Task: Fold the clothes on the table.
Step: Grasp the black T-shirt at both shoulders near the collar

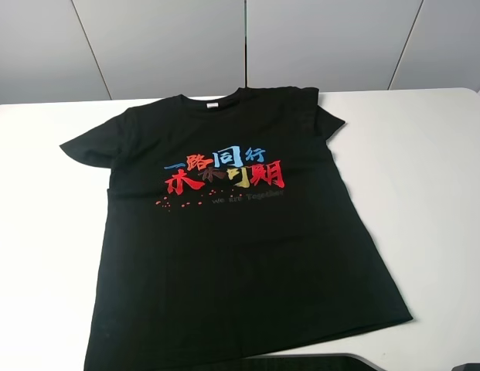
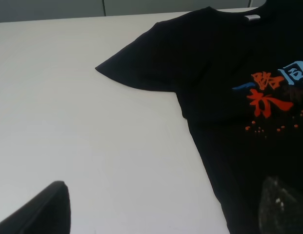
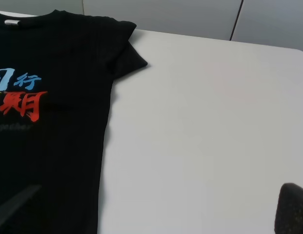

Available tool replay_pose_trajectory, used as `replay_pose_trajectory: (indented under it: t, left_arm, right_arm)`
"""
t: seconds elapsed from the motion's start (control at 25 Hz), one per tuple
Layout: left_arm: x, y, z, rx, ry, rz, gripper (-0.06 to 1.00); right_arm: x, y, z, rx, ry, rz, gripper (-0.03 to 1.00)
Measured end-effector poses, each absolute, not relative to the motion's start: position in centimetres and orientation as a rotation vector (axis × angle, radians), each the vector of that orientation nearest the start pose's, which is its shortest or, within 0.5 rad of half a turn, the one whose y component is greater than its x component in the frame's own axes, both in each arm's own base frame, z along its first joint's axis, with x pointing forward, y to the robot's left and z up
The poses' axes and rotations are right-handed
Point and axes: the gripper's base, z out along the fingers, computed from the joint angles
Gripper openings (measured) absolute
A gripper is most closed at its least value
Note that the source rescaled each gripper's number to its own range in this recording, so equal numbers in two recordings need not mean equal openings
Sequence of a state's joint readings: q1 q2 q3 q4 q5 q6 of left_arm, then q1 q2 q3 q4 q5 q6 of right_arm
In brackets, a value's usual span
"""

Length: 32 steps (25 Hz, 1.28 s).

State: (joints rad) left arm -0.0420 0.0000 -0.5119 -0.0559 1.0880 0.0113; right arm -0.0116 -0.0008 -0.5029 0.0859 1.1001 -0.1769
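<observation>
Black T-shirt [image 1: 232, 270] lies flat on white table [image 1: 425, 193], grey wall panels [image 1: 162, 46] behind.

T-shirt [image 1: 240, 278]: black | print [image 1: 224, 171]: blue, red, yellow characters, red dots | table [image 1: 433, 193]: white

Printed across the chest of the black T-shirt [image 1: 240, 255]: "一路同行" in blue and orange, beneath it four characters ending in red "期", then faint small "we are Together"; white neck tag [image 1: 212, 105] unreadable
</observation>
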Motion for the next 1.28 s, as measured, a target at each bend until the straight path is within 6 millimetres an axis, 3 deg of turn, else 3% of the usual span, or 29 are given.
replay_pose_trajectory:
  t: [1.28]
  left_arm:
    - [-0.77,-0.42,27.85,0.059,2.059,-0.086,1.0]
  right_arm:
    - [-0.71,0.67,27.51,-0.177,2.07,-0.016,1.0]
